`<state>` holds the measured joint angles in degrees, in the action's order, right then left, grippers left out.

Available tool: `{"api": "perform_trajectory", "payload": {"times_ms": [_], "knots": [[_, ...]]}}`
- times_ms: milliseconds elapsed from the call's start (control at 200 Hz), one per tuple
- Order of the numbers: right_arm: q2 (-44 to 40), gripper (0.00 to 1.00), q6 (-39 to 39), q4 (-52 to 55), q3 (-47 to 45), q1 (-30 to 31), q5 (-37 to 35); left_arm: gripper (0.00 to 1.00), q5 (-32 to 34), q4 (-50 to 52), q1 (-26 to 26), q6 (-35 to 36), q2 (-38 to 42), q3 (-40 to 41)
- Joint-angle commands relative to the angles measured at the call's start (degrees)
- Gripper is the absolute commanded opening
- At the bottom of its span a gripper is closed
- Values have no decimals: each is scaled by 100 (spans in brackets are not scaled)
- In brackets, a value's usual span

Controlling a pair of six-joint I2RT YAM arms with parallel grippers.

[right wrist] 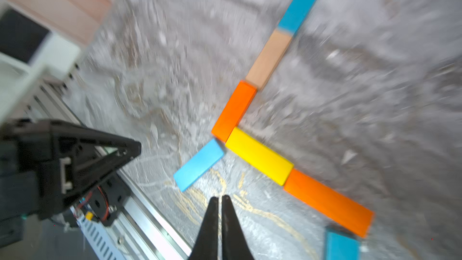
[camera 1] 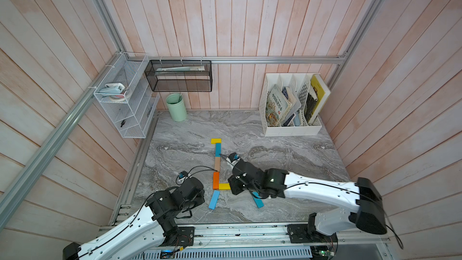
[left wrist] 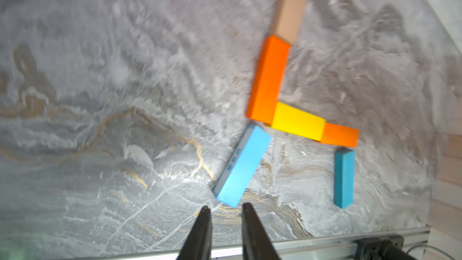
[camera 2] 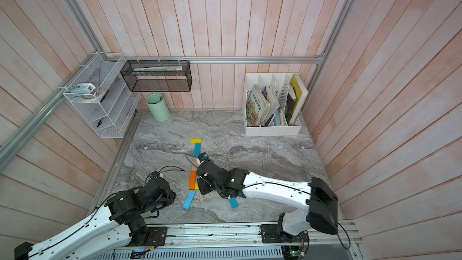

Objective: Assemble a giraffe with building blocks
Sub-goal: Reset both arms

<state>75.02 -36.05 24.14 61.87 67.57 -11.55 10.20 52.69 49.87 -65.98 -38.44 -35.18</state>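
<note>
Marble-patterned grey tabletop (camera 1: 275, 146) carries the giraffe (camera 2: 192, 180), which lies flat near the front rail between the two arms.

Left gripper (left wrist: 225, 206): fingers parted, nothing between them. The tips sit just short of the lower end of the light blue leg (left wrist: 242, 166) and do not touch it.

Right gripper (right wrist: 220, 197): fingers all but closed, empty. It points at bare table between the two legs, near the yellow body block (right wrist: 258, 160). In both top views the right arm hides part of the body.

Figure:
- Neck runs end to end: teal block (camera 1: 218, 149), tan block (camera 1: 217, 163), orange neck block (camera 1: 216, 180).
- Yellow body block leaves the neck's base at a right angle, continued by the orange body block (left wrist: 340, 135).
- Light blue leg splays outward from that corner.
- Teal leg (left wrist: 344, 178) lies just beside the orange body block's end.
- Yellow head (camera 1: 216, 141) lies crosswise at the far end.
</note>
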Motion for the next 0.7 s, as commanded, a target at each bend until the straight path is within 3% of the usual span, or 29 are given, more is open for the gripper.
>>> {"api": "perform_trajectory", "payload": {"times_ms": [0,20,35,135,195,255,405,455,500,580,695], "knots": [[-881,18,326,599,-148,-641,-661,72,823,-52,-30,570,38,-564],[-1023,24,397,623,-184,-783,-589,94,900,-108,-32,662,11,-625],[-1124,28,454,645,-206,-871,-574,99,961,-141,-38,730,7,-677],[-1650,56,884,724,-328,-1316,-690,100,1459,-314,-56,1078,-207,-1006],[-1815,86,1185,745,-304,-1621,-686,100,2000,-276,-58,1155,-388,-1235],[-1930,97,1557,709,-247,-1905,-762,100,2627,-301,-56,1273,-552,-1417],[-2281,98,2332,33,-489,-2753,-1522,100,4196,-1567,-57,2718,-648,-1211],[-2427,98,2483,-417,-699,-3142,-1572,100,4795,-2475,-56,3408,-540,-813],[-2597,98,2696,-981,-1050,-3463,-1511,100,5056,-3735,-66,4480,-332,-265],[-3003,98,3244,-2235,-1934,-3812,-1336,100,4621,-6507,-218,6618,127,906],[-3447,98,4150,-3939,-3217,-3925,-1054,100,3812,-8649,-721,7603,556,2133]]}}
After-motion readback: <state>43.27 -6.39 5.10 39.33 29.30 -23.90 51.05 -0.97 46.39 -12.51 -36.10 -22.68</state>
